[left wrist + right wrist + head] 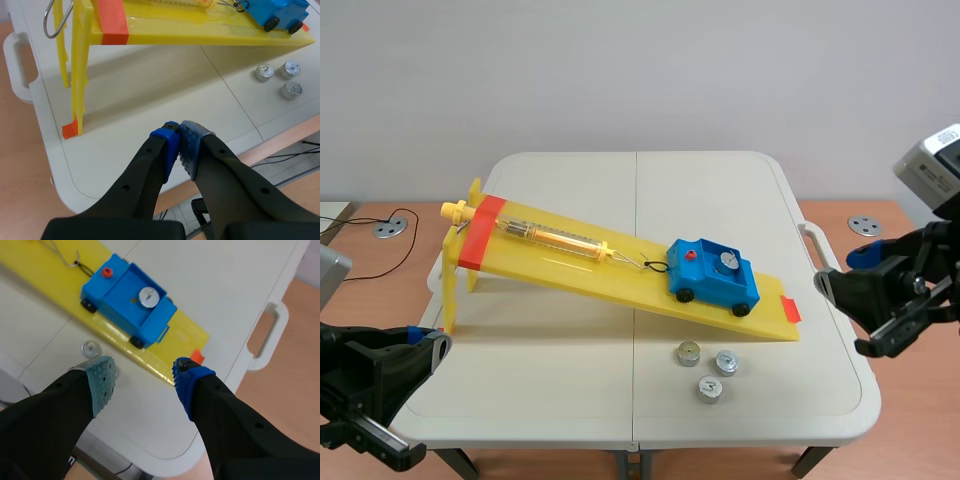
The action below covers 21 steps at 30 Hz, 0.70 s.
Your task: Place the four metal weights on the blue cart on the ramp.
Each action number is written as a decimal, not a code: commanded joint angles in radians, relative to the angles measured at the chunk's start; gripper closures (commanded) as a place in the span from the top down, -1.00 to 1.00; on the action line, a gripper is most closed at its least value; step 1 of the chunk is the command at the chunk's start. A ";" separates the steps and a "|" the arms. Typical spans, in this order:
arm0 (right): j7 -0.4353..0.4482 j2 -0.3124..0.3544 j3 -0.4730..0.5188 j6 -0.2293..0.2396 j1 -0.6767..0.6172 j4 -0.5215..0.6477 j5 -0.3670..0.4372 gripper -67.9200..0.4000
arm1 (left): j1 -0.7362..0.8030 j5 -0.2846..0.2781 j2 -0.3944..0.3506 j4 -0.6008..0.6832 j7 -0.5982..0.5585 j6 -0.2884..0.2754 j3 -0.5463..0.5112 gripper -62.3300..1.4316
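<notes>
The blue cart (713,277) sits low on the yellow ramp (570,262), tied to a spring scale. One metal weight (726,262) lies in its tray, also seen from the right wrist as weight (147,296) in cart (125,295). Three more weights (688,352), (726,362), (709,388) stand on the table just in front of the ramp's foot. My right gripper (144,372) hovers open off the table's right edge, to the right of the ramp's low end. My left gripper (180,132) is shut on nothing over the table's front left corner, far from the weights (263,72).
The white folding table (570,400) has handles at its side edges. The ramp's raised end stands on yellow legs (77,75) at the left. Orange tape marks both ramp ends. Wooden desk top with round outlets surrounds the table.
</notes>
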 commanded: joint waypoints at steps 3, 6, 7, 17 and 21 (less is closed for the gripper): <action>0.081 0.055 -0.009 0.059 0.003 0.088 0.082 -0.19 | -0.008 -0.074 0.002 0.055 -0.105 -0.018 -0.001 -0.87; 0.090 0.054 -0.049 0.059 0.008 0.076 0.034 -0.19 | -0.008 -0.074 0.002 0.055 -0.105 -0.018 -0.001 -0.87; 0.097 0.054 -0.068 0.059 0.014 0.069 0.016 -0.19 | -0.008 -0.074 0.002 0.055 -0.105 -0.018 -0.001 -0.87; 0.161 -0.005 -0.226 0.042 0.133 -0.077 -0.143 -0.19 | -0.008 -0.074 0.002 0.055 -0.105 -0.018 -0.001 -0.87; 0.168 -0.037 -0.268 0.039 0.186 -0.146 -0.168 -0.19 | -0.008 -0.074 0.002 0.055 -0.105 -0.018 -0.001 -0.87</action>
